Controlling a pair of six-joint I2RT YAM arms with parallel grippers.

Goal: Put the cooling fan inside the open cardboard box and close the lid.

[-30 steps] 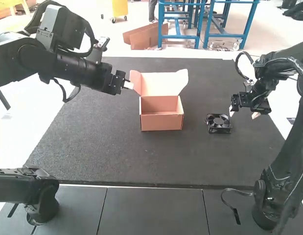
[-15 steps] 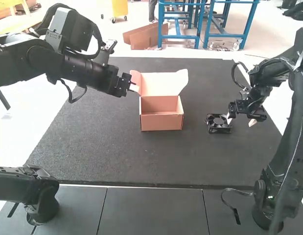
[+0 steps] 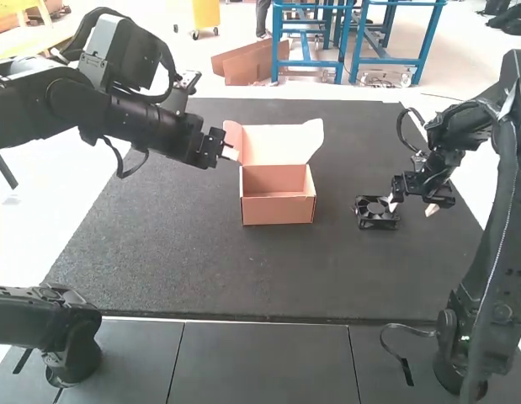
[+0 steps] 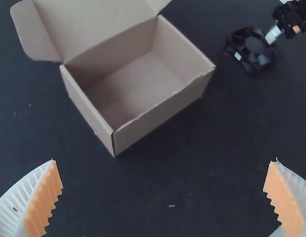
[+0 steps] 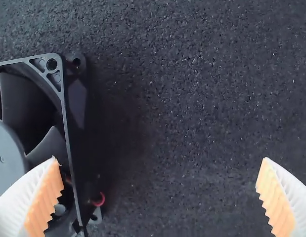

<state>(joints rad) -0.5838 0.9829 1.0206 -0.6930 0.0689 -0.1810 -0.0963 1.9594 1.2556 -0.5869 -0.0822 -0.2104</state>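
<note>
A small black cooling fan (image 3: 377, 212) lies flat on the dark mat, right of the open cardboard box (image 3: 277, 195). The box's lid (image 3: 277, 140) stands up at the back. My right gripper (image 3: 414, 195) hangs open just above the fan's right edge. In the right wrist view one finger (image 5: 40, 197) is over the fan (image 5: 39, 143) and the other is over bare mat. My left gripper (image 3: 225, 150) is open, hovering beside the lid's left flap. From the left wrist the empty box (image 4: 138, 94), the fan (image 4: 251, 47) and the right gripper (image 4: 286, 22) all show.
The black mat (image 3: 201, 252) covers the table, with bare room in front of the box and the fan. The mat's right edge lies close behind the right gripper.
The right gripper has come down and left to the fan's right edge. The left gripper has shifted slightly right toward the lid's flap. Box and fan have not moved.
</note>
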